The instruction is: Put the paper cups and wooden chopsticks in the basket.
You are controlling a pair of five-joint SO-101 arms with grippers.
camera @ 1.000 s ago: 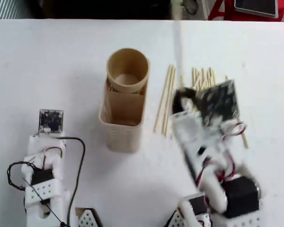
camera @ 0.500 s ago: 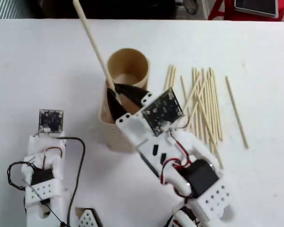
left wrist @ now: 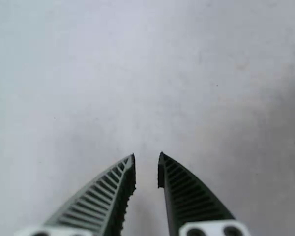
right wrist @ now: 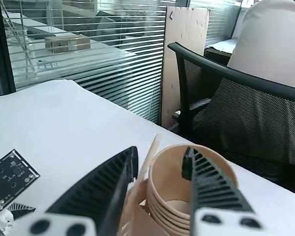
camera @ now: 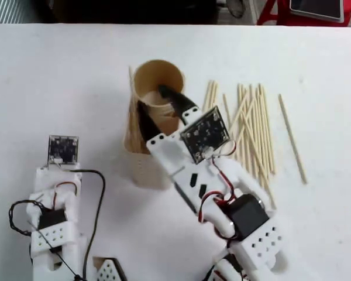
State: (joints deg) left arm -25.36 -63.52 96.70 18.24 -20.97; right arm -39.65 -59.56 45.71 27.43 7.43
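The step in hand looks like the drop of one chopstick. The right gripper (camera: 150, 97) hangs over the tan perforated plastic basket (camera: 149, 167) with its jaws spread fairly wide and nothing between them. One finger is over the mouth of the stack of tan paper cups (camera: 158, 79), which stands in the basket's far end. The other finger is over the open basket just beside the stack. A pale wooden chopstick (camera: 130, 105) leans upright in the basket just outside that second finger and appears free of it. In the right wrist view the same stick (right wrist: 150, 152) rises between one finger and the cup rim (right wrist: 196, 157). The pile of loose wooden chopsticks (camera: 251, 123) lies on the white table (camera: 76, 70) off to the gripper's other side, to the right of the basket, so most of the job is judged undone. The next move likely calls for lifting clear without knocking the leaning stick, then going over to the pile. The left gripper (left wrist: 146, 157) sits well apart above bare table, its jaws only narrowly parted and holding nothing.
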